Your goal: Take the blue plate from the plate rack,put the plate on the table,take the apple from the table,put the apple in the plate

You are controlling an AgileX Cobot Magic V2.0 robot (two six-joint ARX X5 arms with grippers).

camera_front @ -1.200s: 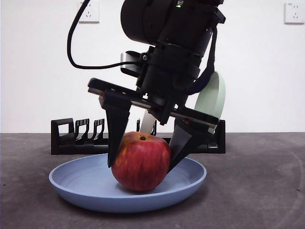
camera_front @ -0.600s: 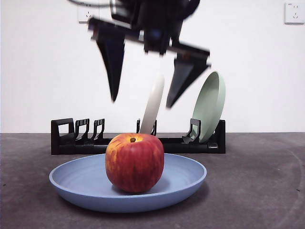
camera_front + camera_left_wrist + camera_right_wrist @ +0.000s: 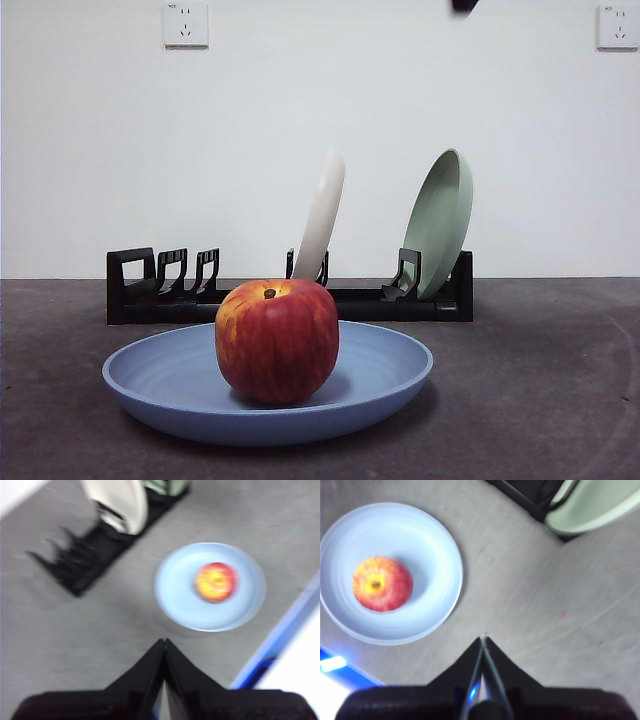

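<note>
Red apple [image 3: 277, 340] upright in blue plate [image 3: 385, 385]

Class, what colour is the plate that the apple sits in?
Light blue: the blue plate under the apple, clearest in the front view.

front: low, table height, level toward wall, close on plate [image 3: 180, 385] and apple [image 3: 277, 340], rack [image 3: 140, 290] behind
left wrist: high, looking down, blurred
right wrist: high, looking down, nearer
shared: plate, apple, rack in all three
</note>
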